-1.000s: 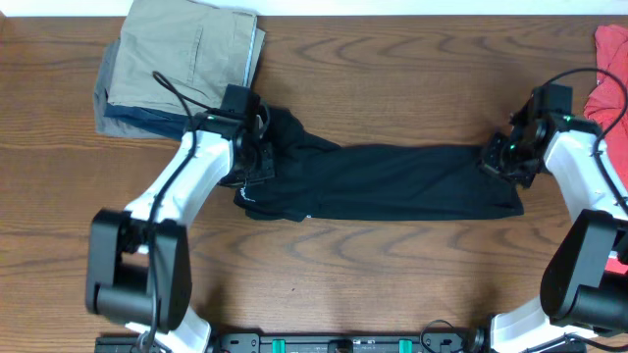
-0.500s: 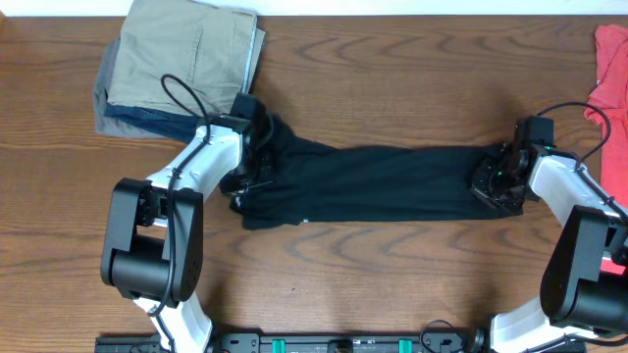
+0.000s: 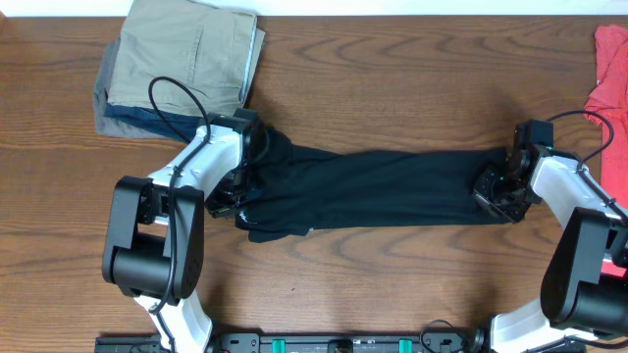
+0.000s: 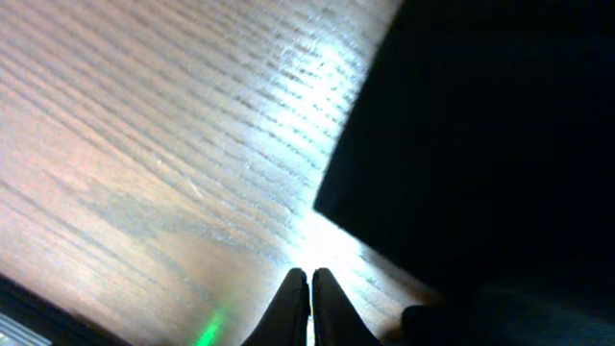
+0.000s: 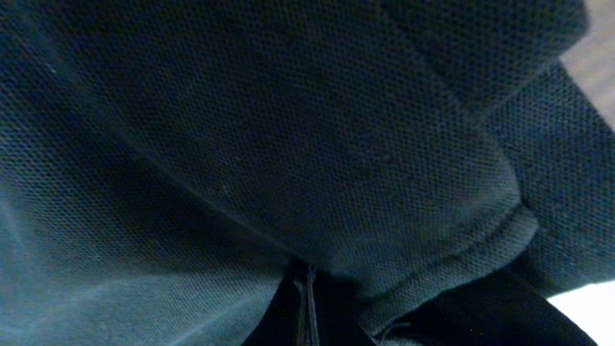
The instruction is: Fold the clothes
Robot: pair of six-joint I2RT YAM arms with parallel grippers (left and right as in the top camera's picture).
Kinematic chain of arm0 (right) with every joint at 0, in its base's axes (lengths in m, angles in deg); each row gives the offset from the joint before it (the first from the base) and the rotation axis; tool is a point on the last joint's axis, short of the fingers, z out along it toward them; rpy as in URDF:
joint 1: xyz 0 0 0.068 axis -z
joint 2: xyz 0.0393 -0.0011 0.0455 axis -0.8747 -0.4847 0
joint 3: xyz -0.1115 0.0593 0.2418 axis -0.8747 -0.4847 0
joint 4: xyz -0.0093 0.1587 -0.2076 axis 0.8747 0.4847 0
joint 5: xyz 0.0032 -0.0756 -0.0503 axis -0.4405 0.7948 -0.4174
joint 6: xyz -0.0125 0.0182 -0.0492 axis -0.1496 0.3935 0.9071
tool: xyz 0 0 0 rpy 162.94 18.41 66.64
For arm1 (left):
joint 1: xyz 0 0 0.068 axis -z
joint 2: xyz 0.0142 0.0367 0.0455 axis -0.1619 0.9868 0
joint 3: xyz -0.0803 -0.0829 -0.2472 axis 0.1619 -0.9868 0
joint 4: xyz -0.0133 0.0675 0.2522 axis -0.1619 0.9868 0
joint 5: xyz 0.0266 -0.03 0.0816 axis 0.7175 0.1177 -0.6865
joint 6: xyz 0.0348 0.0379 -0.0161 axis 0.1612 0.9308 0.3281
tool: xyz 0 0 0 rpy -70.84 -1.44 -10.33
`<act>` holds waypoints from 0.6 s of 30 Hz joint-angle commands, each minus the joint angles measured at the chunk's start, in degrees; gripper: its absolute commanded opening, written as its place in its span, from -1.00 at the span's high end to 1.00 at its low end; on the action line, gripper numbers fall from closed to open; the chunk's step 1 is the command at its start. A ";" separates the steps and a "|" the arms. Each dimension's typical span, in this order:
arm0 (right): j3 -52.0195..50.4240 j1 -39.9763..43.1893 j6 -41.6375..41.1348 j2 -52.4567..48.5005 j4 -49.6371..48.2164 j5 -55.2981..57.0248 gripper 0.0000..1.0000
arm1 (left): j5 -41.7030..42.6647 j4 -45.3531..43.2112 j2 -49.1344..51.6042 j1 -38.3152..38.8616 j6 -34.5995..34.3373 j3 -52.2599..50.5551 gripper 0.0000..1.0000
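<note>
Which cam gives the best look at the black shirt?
Overhead: the whole black shirt shows, spanning from the left claw to the right claw. Left wrist catches only a dark edge over the wooden table; right wrist is filled with close-up knit fabric, no outline.

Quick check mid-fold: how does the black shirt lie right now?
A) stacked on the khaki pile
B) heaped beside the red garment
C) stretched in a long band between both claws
C: the black shirt runs as one long band from the left claw to the right claw.
</note>
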 commanded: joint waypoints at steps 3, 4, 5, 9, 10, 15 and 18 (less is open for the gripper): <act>0.31 1.29 -1.01 5.31 3.67 6.38 0.98 | -1.70 1.05 -5.55 -0.24 -1.84 -0.17 0.88; 1.05 1.57 -1.01 6.86 4.90 7.37 0.98 | -1.86 1.05 -7.10 -0.24 -1.84 -0.15 0.88; 1.75 1.81 -1.01 8.28 5.97 8.17 0.98 | -1.99 1.01 -9.16 -0.24 -1.81 -0.15 0.88; 4.66 2.10 -0.50 14.16 8.09 8.24 0.98 | -1.57 -1.53 -16.98 -0.20 -0.26 -0.15 0.87; 4.98 2.08 -0.52 15.50 7.93 7.48 0.98 | -0.70 -3.26 -18.71 -0.17 1.55 -0.15 0.88; 4.96 1.64 -0.31 17.57 6.47 0.66 0.98 | 6.54 -12.81 -21.33 -0.09 7.21 -0.17 0.88; 4.66 -0.31 -0.33 16.39 6.32 0.09 0.98 | 10.62 -17.31 -19.37 -0.07 8.02 -0.20 0.88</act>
